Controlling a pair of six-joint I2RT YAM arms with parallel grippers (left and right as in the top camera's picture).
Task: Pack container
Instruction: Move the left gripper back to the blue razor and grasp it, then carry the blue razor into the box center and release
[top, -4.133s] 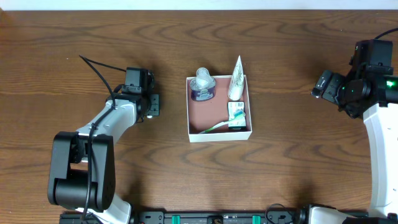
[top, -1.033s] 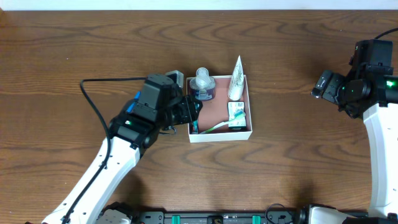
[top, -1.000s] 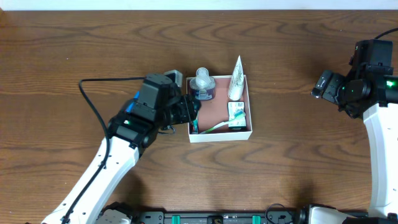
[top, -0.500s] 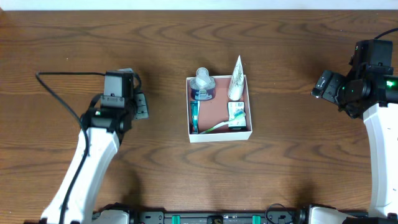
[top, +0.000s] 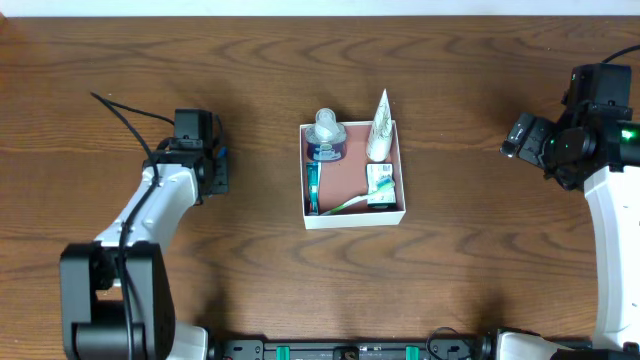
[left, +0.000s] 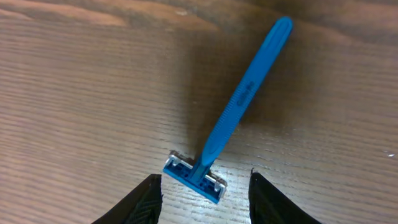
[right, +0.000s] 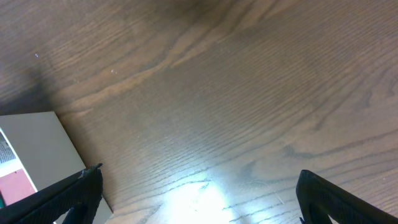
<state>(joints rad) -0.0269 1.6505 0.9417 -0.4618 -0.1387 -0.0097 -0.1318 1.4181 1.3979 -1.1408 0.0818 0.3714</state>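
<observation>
The container (top: 352, 217) is a square white-walled box with a reddish-brown floor at the table's middle. It holds a capped round jar (top: 325, 138), a white tube (top: 379, 128), a green box (top: 378, 185), a green toothbrush (top: 343, 205) and a teal item (top: 313, 186) along its left wall. My left gripper (top: 207, 168) is far left of the container. In the left wrist view it is open (left: 204, 186) over a blue razor (left: 239, 106) lying flat on the wood, the razor's head between the fingertips. My right gripper (top: 520, 135) is open and empty at the far right.
The wooden table (top: 450, 270) carries nothing else loose. A black cable (top: 120, 108) trails from the left arm. In the right wrist view (right: 199, 199) a white corner of the container (right: 28, 140) shows at the left edge.
My left gripper was at the container's left wall, left the teal item inside, then drew back left and now hangs open over the blue razor. The right arm has not moved.
</observation>
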